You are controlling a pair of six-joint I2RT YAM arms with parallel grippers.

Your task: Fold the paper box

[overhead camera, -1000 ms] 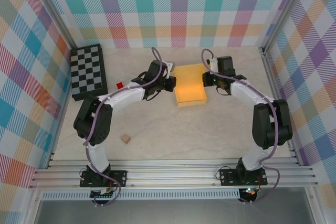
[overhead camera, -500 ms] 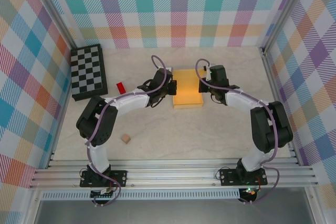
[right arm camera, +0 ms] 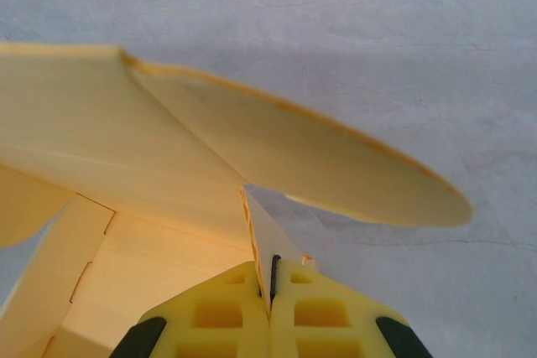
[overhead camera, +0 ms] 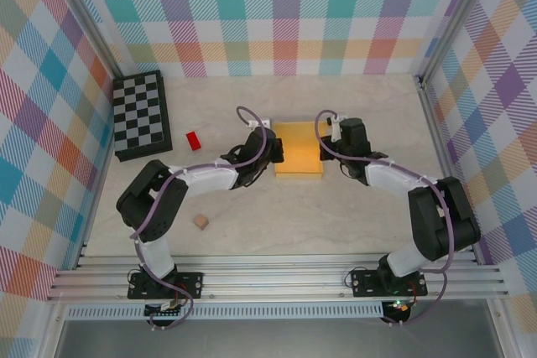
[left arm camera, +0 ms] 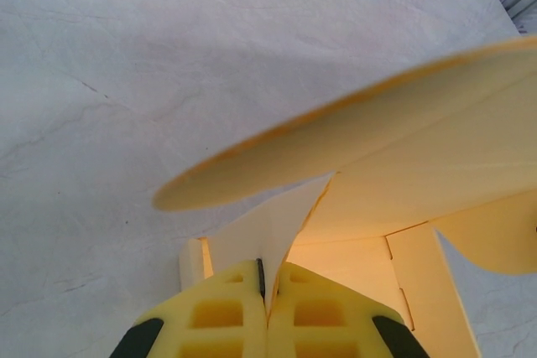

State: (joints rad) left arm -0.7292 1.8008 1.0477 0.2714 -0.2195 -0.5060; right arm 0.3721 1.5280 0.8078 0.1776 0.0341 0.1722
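**Both grippers clamped on opposite side flaps of the paper box**

From above, the paper box (overhead camera: 299, 148) lies on the pale table (overhead camera: 336, 215), a little toward 12 o'clock from the table's middle. It shows as a yellow-orange rectangle with its long sides running from 12 to 6 o'clock.

The left gripper (overhead camera: 273, 153) meets the box at its 9 o'clock edge. The right gripper (overhead camera: 327, 150) meets it at the 3 o'clock edge, so the box sits between the two arms.

In the left wrist view, the left gripper's yellow jaws are pressed together at 6 o'clock, with a thin pale flap of card pinched in the seam between them. Above them a broad rounded flap of the box is raised off the table and sweeps up toward 2 o'clock.

In the right wrist view, the right gripper's jaws are likewise together, clamped on a thin upright edge of card. A second rounded flap stretches out toward 3 o'clock over the table. The inner panels and fold lines of the box lie toward 8 o'clock.

A folded chessboard (overhead camera: 143, 115) lies at 10 o'clock on the table, against the left wall. A small red block (overhead camera: 194, 140) lies between the chessboard and the left arm. A small tan cube (overhead camera: 200, 221) lies well apart from the box, toward 7 o'clock.
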